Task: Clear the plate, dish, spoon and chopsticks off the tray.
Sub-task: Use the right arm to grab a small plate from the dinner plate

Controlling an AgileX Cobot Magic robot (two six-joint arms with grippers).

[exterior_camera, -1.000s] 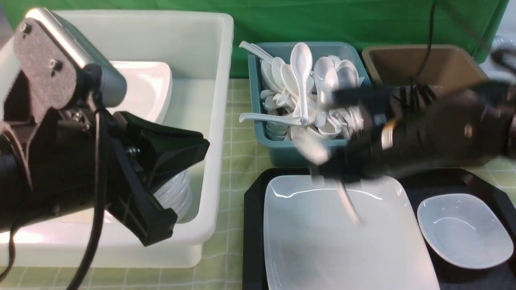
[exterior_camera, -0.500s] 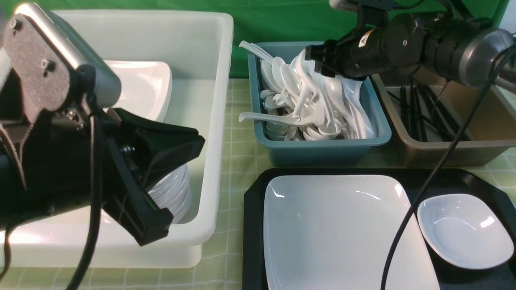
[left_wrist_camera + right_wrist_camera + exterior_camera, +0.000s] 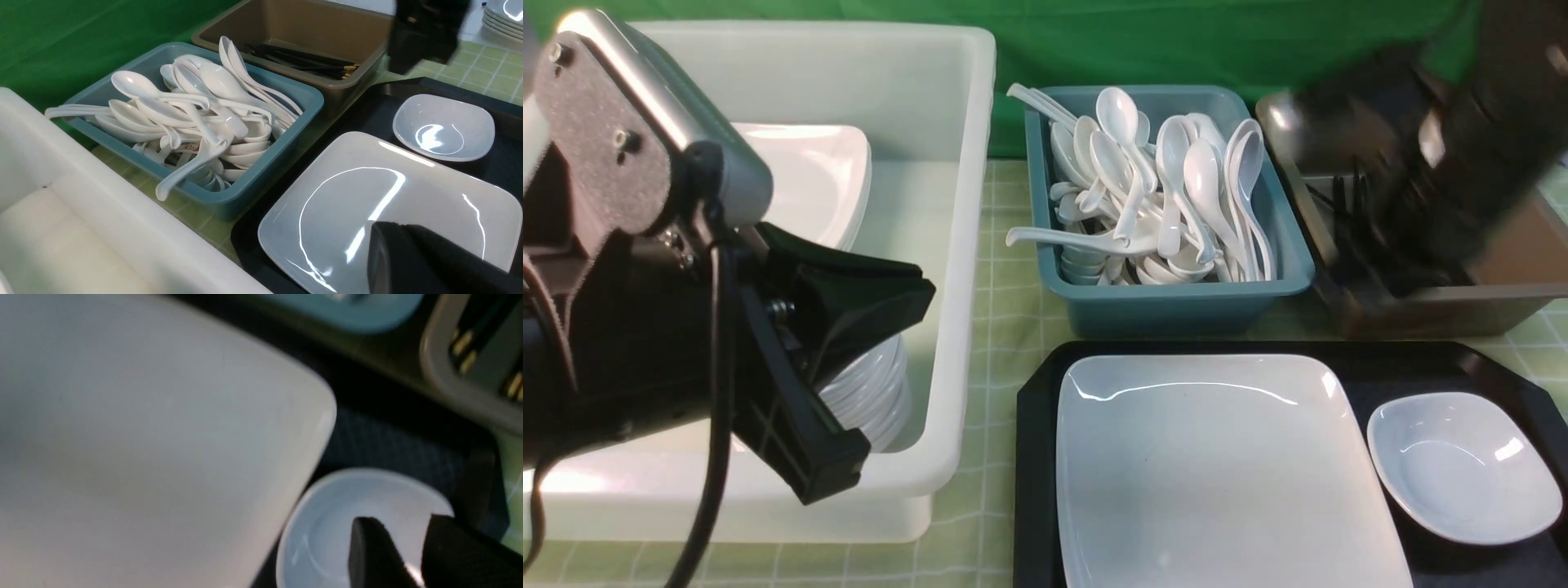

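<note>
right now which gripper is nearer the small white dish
Right: the right gripper is beyond the dish, near the brown bin; the left gripper is by the white tub.

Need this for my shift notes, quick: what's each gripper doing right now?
Left gripper: closed, holding nothing.
Right gripper: open, nothing between its fingertips.

your right gripper (image 3: 394, 553) is motion-blurred in the front view, hiding part of the brown bin (image 3: 1445, 296) from you; that view's bottom edge cuts off the plate (image 3: 1225, 474) and tray (image 3: 1039, 490).
</note>
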